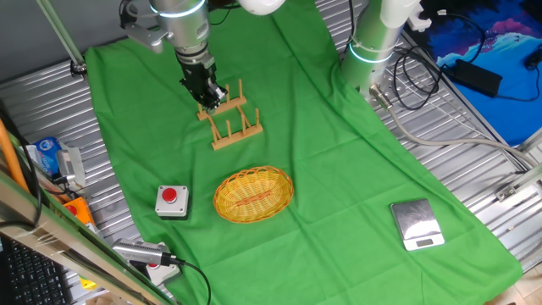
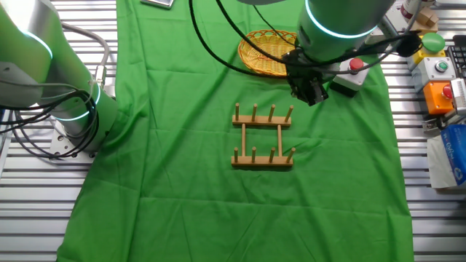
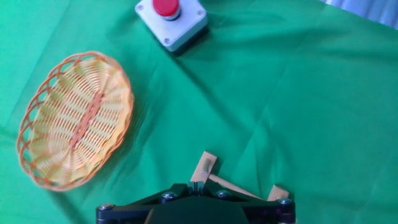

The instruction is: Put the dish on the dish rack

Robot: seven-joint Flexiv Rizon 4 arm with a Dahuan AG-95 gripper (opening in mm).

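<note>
The dish is seen lying flat at lower centre, well apart from the dish rack above it. The pincer is held over the rack's upper-left end; it is shut.

A green cloth drapes the desk, wrinkled along its edges, over a surface of ribbed silver metal slats that shows on both sides. Black cables loop across the slats at far right, beside a blue patterned sheet. At left, a blue-and-white carton and an orange device sit among clutter. Lighting is even and bright.
</note>
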